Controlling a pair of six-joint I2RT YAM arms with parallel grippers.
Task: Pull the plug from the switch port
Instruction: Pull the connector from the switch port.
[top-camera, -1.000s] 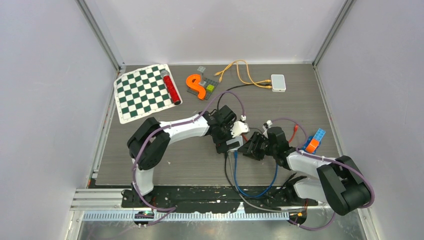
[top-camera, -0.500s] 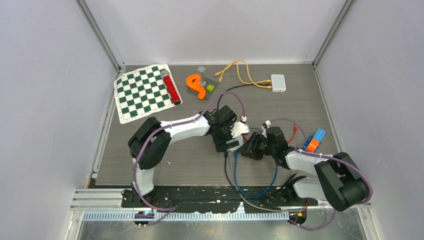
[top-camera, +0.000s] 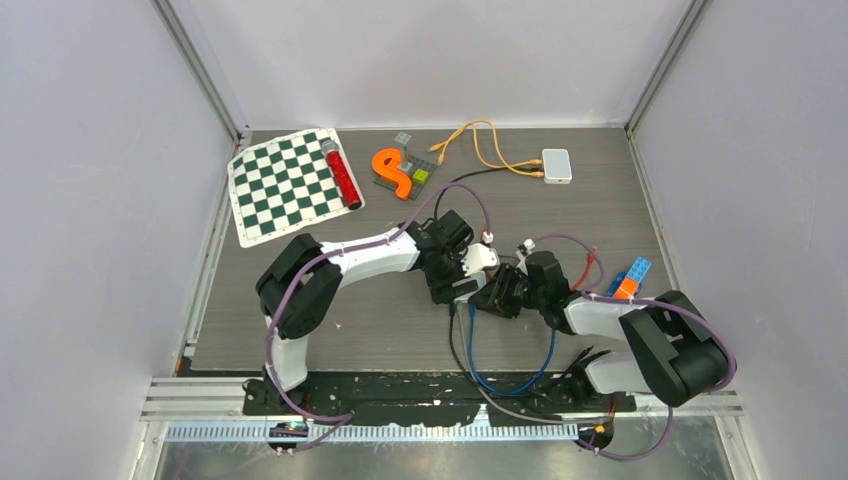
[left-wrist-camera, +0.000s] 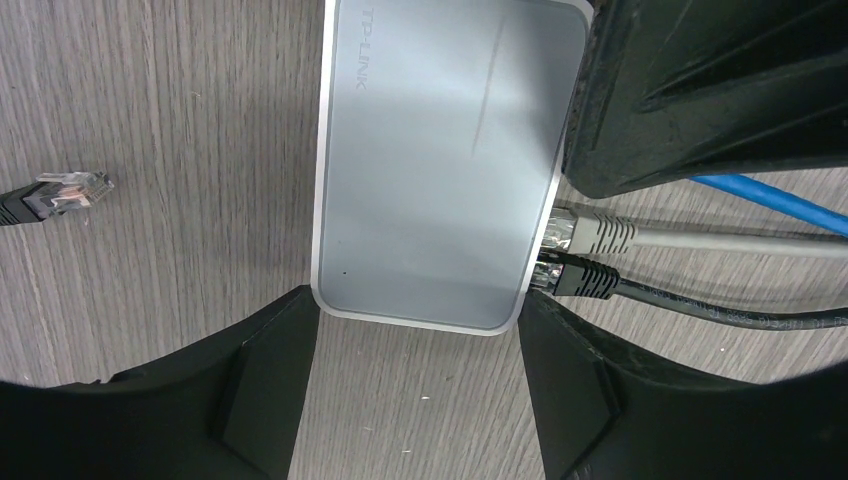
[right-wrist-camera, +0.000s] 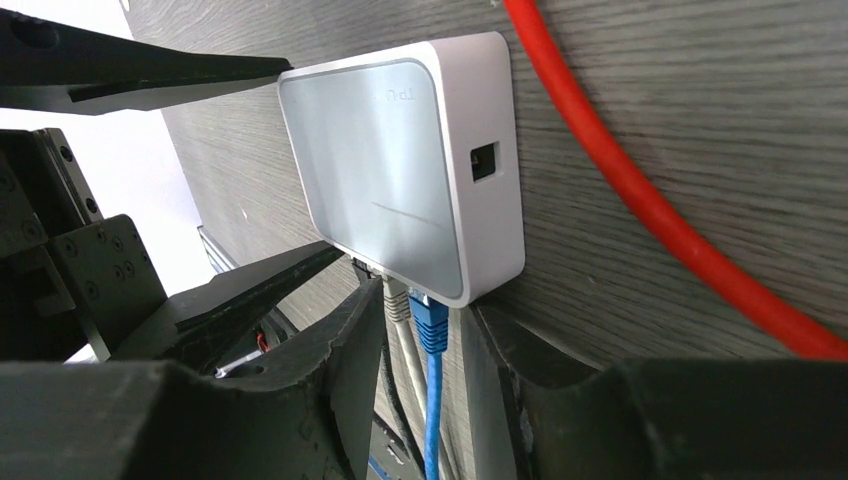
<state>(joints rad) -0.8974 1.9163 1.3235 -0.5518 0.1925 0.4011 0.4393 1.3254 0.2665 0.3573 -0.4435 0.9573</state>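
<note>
Where the left wrist camera looks down, you see the switch (left-wrist-camera: 440, 170) lying flat on the wood-grain table (left-wrist-camera: 150, 100), its near end between the fingers of the left gripper (left-wrist-camera: 415, 300). Both fingers lie against its long sides, so the jaws stand closed on the case at its full width. Along the right-hand edge a grey plug (left-wrist-camera: 590, 232) and a black plug (left-wrist-camera: 580, 280) sit in their ports. A blue cable (left-wrist-camera: 770, 200) runs out from under the right gripper (left-wrist-camera: 640, 140), which hides that cable's plug. A loose connector (left-wrist-camera: 65, 192) on a black cord lies apart, to the left.

From the right wrist camera, you see the blue plug (right-wrist-camera: 430, 320) seated in the switch, just beside the grey one. The right fingers (right-wrist-camera: 330, 380) flank both plugs without closing on either: jaws narrowly parted, holding nothing. A red cable (right-wrist-camera: 650, 200) crosses the table beyond.

From above, you see both grippers meeting over the switch near the table's middle, with cables trailing toward the bases. A chequered mat (top-camera: 285, 185), a red cylinder (top-camera: 341, 175), an orange S-shaped piece (top-camera: 393, 172) and a second white box (top-camera: 556, 165) lie well apart at the far side.
</note>
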